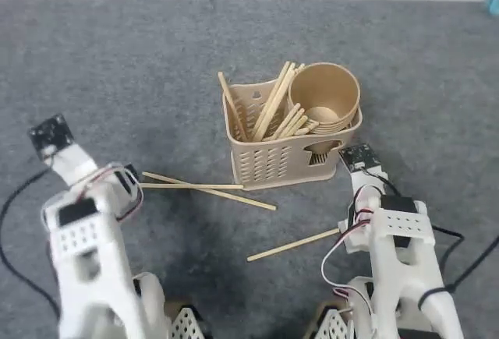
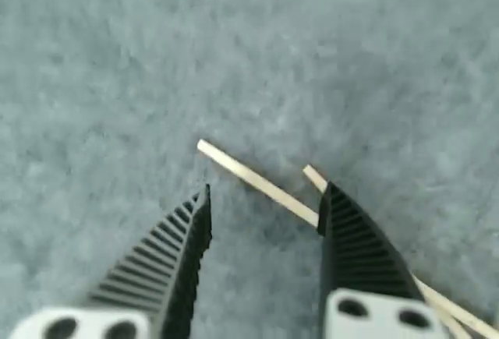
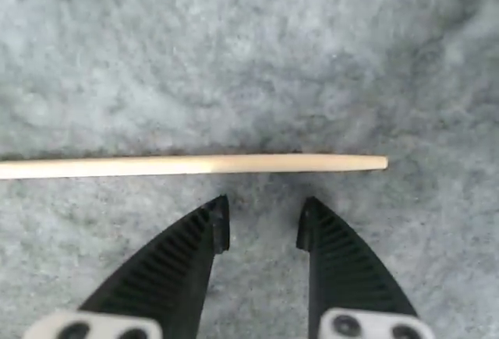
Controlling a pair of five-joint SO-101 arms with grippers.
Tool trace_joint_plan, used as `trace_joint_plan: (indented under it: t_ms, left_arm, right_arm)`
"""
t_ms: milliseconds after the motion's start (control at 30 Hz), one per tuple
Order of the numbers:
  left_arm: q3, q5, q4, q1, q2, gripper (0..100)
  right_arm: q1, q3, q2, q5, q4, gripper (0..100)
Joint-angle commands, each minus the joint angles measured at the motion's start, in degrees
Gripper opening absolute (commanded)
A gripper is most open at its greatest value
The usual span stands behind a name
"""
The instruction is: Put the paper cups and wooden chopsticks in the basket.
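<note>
Black ribbed fingers of my left gripper [image 2: 269,192] stand spread wide over the carpet [image 2: 234,43]. One loose chopstick [image 2: 257,183] runs between them, and a second chopstick [image 2: 313,175] passes behind one finger. My right gripper [image 3: 265,203] is open too, with a third chopstick [image 3: 195,165] lying crosswise just beyond its tips. Farther beyond it, the basket [image 1: 281,164] holds paper cups [image 1: 323,93] and more chopsticks [image 1: 273,101].

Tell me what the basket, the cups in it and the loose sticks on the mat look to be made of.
Basket: probably moulded plastic, matte beige, judging by the even slotted walls and cut-out handle.
Cups: likely brown kraft paper, with a dull surface and a thin rolled rim.
Loose chopsticks: pale bare wood by the look, unvarnished, with a square-cut end. Bamboo cannot be ruled out.
</note>
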Motion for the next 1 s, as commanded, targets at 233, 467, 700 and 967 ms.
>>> trace_joint_plan:
  t_ms: [233, 467, 700, 967]
  left_arm:
    - [-25.63, 5.89, 10.20, -1.93, 32.53, 21]
    - [-34.24, 6.77, 10.55, -6.95, 46.77, 21]
    - [-37.41, 6.59, 11.78, -6.77, 50.73, 21]
    - [-37.49, 3.34, 11.87, -2.90, 50.64, 1]
  right_arm:
    - [-0.57, 0.35, -0.13, 3.08, -0.40, 15.4]
    - [-0.57, 0.35, -0.13, 3.16, -0.40, 15.4]
    - [-0.57, 0.35, -0.13, 3.25, -0.31, 15.4]
    - [-0.57, 0.35, -0.13, 3.25, -0.31, 15.4]
